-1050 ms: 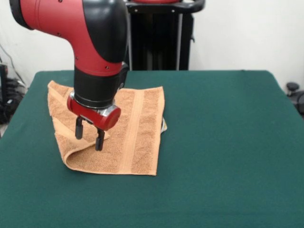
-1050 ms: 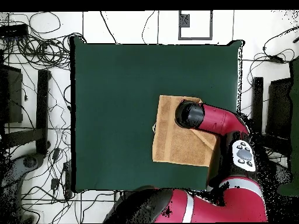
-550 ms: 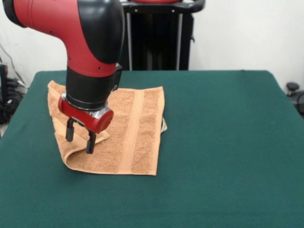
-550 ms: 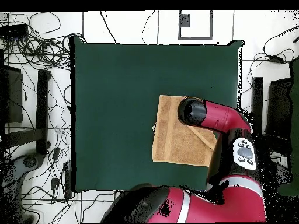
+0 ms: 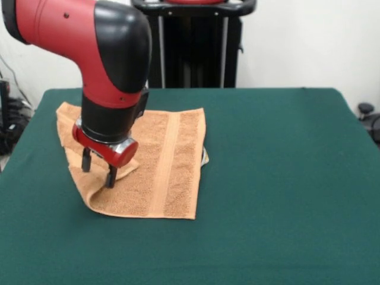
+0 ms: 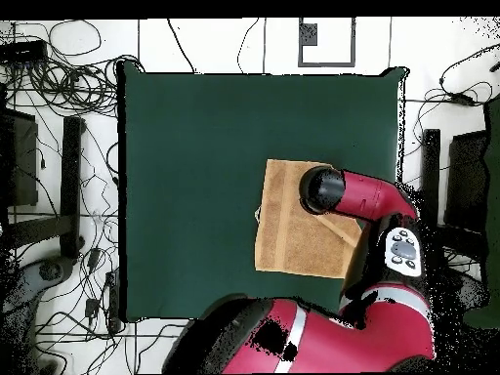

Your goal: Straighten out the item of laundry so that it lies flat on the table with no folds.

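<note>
The fingers (image 5: 98, 170) stand apart, empty, tips low over the towel's (image 5: 169, 169) folded-over flap on its picture-left side in the front view. The towel lies on the green bench (image 5: 285, 196), toward that same side. Soft, light terry should drape and drag easily; I would pinch the flap's loose edge. Nothing else sits on the bench; only the arm (image 6: 361, 200) shades the cloth from above.

An orange-tan towel (image 5: 157, 166) is lying left of centre on the green table (image 5: 279, 178), its left side folded over.
</note>
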Robot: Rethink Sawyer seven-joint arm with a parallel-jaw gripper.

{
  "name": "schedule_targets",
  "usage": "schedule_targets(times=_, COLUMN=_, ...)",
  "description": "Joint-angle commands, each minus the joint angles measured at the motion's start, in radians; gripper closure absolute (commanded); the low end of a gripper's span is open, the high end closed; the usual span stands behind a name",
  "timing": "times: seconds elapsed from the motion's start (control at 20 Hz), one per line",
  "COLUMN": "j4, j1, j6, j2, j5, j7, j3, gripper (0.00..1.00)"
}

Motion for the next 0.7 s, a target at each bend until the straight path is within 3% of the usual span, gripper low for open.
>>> schedule_targets(times=0.05, j4=0.002, j1=0.087, j6=0.229, j2=0.039, j5=0.052, j7=0.184, j3=-0.011, gripper=0.00)
schedule_targets(times=0.7, j4=0.035, j1=0.132, j6=0.215, j2=0.017, j5=0.097, j7=0.222, j3=-0.043, gripper=0.00)
